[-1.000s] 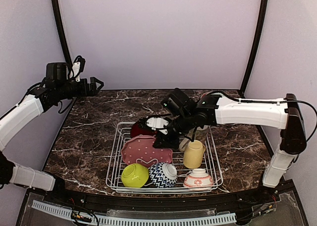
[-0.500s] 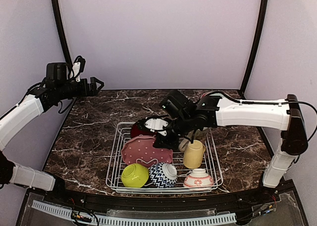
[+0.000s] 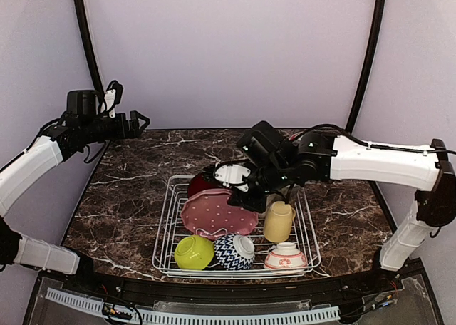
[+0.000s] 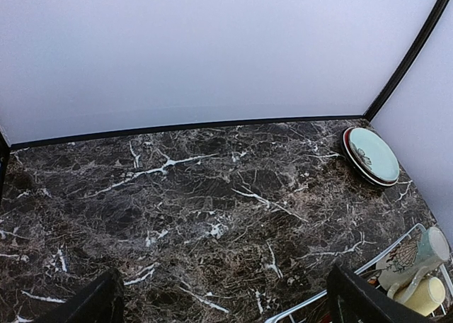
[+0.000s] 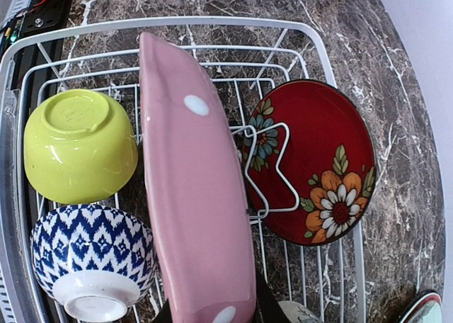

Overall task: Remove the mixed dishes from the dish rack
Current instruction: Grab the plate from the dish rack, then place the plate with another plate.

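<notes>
Pink dotted plate (image 3: 217, 212) clamped at its rim by the right gripper (image 3: 246, 197), tilted over the white wire dish rack (image 3: 165, 218), between lime bowl (image 3: 193, 251) and red plate (image 5: 318, 160), left gripper (image 3: 141, 118) spread wide above the marble table (image 4: 177, 195).

Dark marble table (image 3: 128, 197) carries the white dish rack (image 3: 164, 229) and a teal plate (image 4: 373, 155).

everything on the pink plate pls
The pink plate looks like glossy ceramic, with a scalloped rim and scattered white dots. It sits tilted in the left half of the rack, in front of the red plate and behind the lime bowl. The right claw pinches its right edge. Whether it touches the wires can't be told.
</notes>
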Robot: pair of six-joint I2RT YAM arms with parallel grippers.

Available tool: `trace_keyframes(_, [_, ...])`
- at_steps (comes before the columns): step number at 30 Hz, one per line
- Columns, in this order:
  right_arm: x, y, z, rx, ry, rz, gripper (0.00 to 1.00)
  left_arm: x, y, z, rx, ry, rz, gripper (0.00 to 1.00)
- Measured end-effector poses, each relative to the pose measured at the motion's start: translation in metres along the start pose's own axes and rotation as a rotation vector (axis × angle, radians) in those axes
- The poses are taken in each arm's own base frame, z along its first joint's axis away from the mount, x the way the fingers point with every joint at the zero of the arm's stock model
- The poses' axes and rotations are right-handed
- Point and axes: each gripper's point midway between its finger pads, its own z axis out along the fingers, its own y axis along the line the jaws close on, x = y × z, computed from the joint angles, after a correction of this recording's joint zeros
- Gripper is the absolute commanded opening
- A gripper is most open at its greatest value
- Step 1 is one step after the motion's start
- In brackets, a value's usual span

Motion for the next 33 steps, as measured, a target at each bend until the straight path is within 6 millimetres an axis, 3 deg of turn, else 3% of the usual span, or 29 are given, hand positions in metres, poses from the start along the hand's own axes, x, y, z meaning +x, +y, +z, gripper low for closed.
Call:
trace_keyframes(5, [-0.012, -0.004, -0.020, 0.059, -0.038, -0.026, 0.00, 0.000, 0.000, 0.000, 0.001, 0.000, -0.001, 0.99])
trace_keyframes(10, [-0.033, -0.017, -0.058, 0.148, -0.150, -0.044, 0.00, 0.000, 0.000, 0.000, 0.001, 0.001, -0.001, 0.99])
trace_keyframes(16, [-0.060, -0.046, -0.106, 0.357, -0.361, -0.029, 0.00, 0.000, 0.000, 0.000, 0.002, 0.001, -0.001, 0.99])
trace_keyframes(22, [-0.069, -0.090, -0.128, 0.499, -0.493, 0.111, 0.00, 0.000, 0.000, 0.000, 0.002, 0.001, -0.001, 0.99])
trace_keyframes(27, [-0.033, -0.168, -0.147, 0.566, -0.575, 0.424, 0.00, 0.000, 0.000, 0.000, 0.003, 0.001, -0.002, 0.99])
trace_keyframes(29, [-0.005, -0.204, -0.157, 0.571, -0.622, 0.611, 0.00, 0.000, -0.001, 0.000, 0.004, 0.001, -0.003, 0.99])
trace_keyframes(33, [0.050, -0.255, -0.178, 0.559, -0.713, 0.924, 0.00, 0.000, -0.001, 0.000, 0.007, 0.002, -0.004, 0.99])
